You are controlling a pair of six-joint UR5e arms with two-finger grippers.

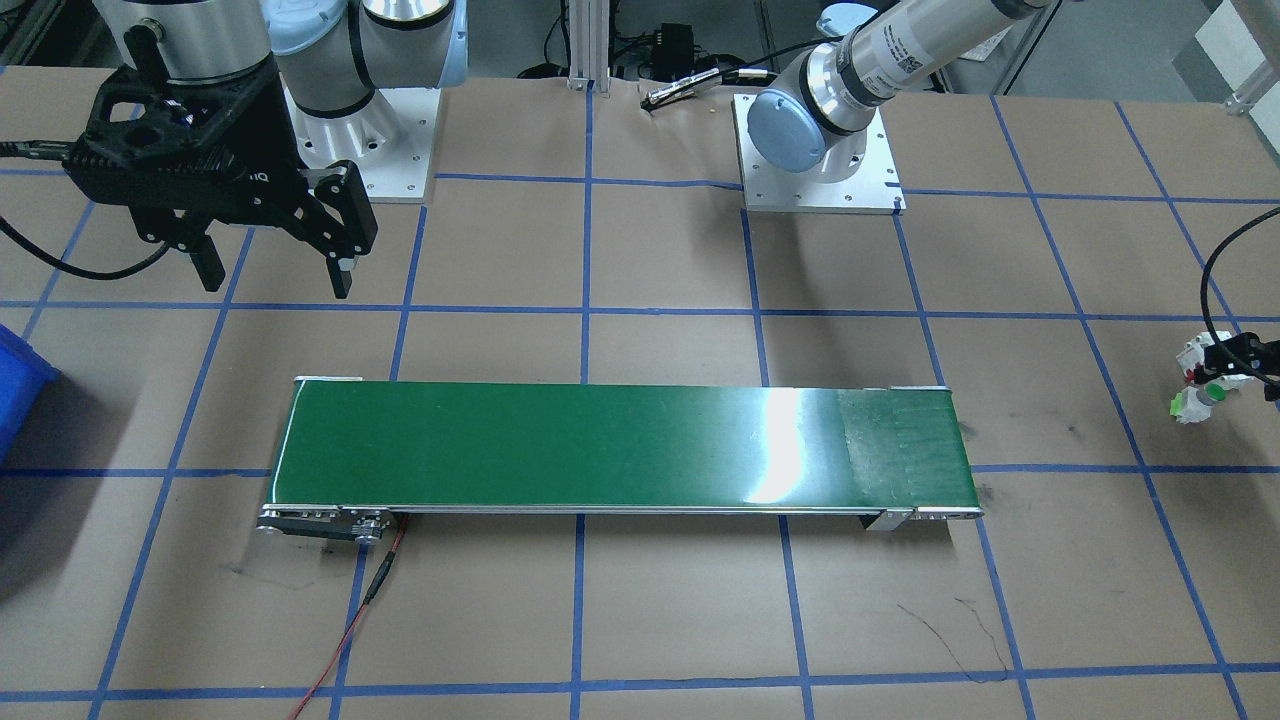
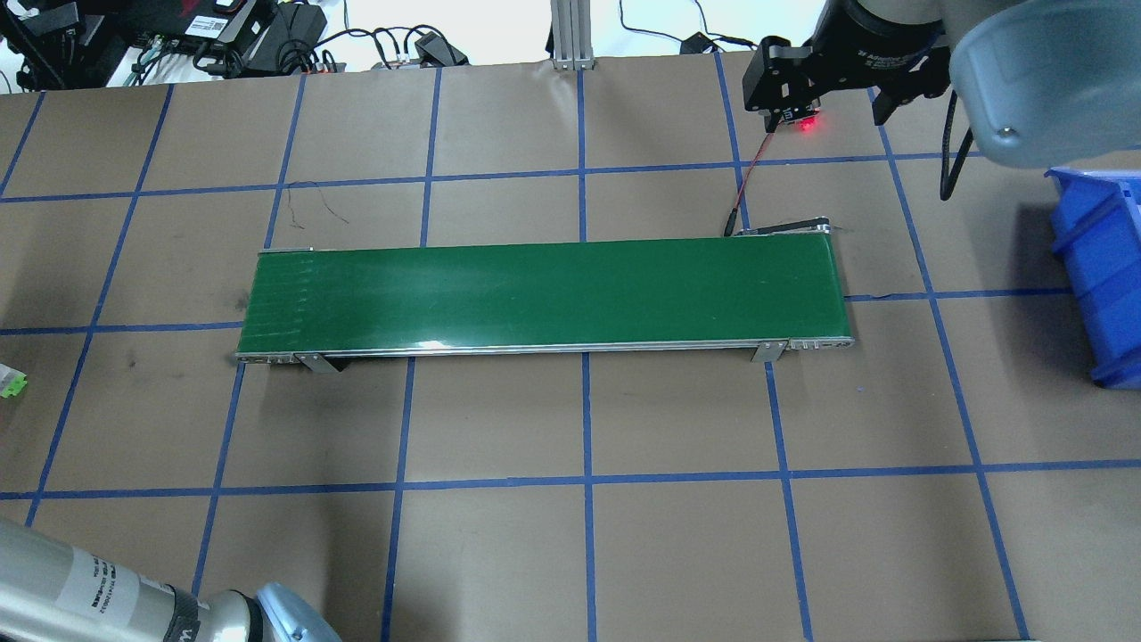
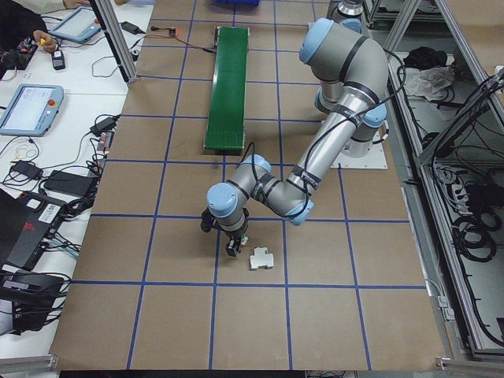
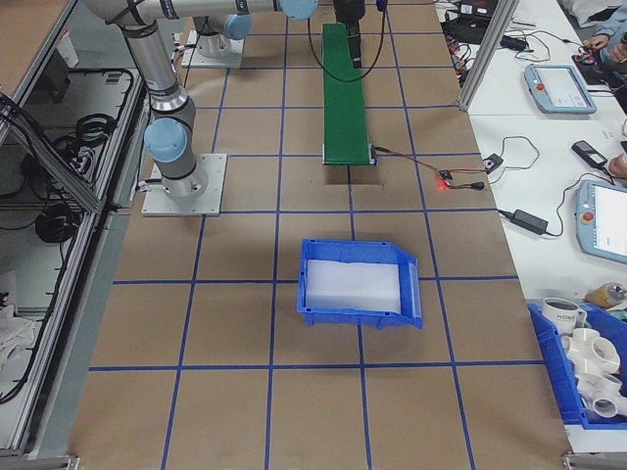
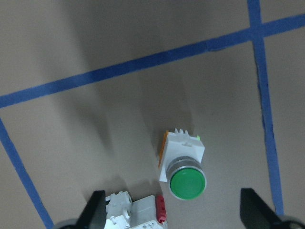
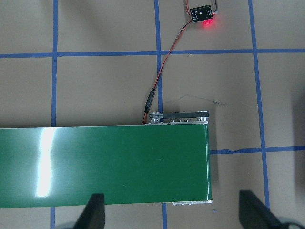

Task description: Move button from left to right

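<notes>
Button [image 5: 185, 168] lies between released left gripper [image 5: 171, 217] fingers; right gripper [image 1: 275, 265] released.

The table [image 1: 680, 610] is covered in matt brown paper crossed by blue tape lines. The long green conveyor belt [image 1: 620, 445] looks smooth and glossy, throwing a bright glare, with a bare metal frame along its edge. The small white plastic button [image 5: 183, 164] has a shiny green cap ringed in metal. The blue plastic bin [image 4: 359, 284] looks smooth.
</notes>
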